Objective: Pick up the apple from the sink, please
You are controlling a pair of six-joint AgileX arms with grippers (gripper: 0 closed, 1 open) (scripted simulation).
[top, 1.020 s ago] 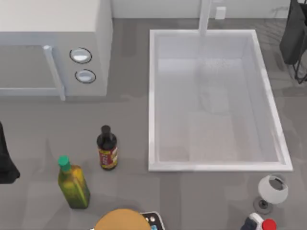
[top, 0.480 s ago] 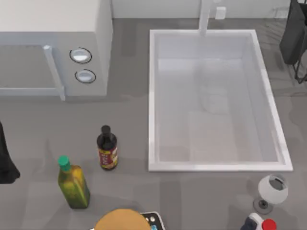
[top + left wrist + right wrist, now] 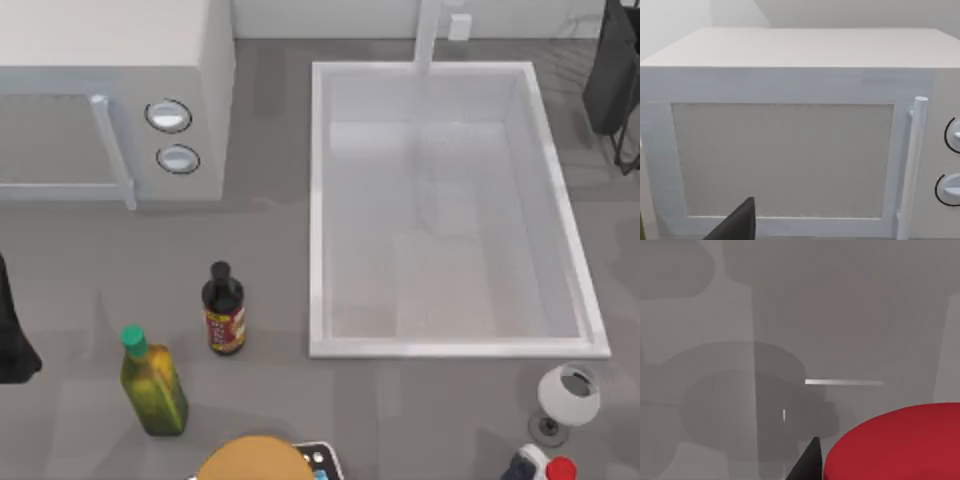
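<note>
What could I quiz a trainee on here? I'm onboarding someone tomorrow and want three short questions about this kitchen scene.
1. True or false: in the top view, the microwave stands to the left of the sink.
2. Which thing stands on the table just past the sink's corner at the top view's lower right? A) the wine glass B) the dark sauce bottle C) the green-capped bottle
3. Fill the gap: the apple, close up in the right wrist view, is plain ____ in colour.

Key: 1 true; 2 A; 3 red.
</note>
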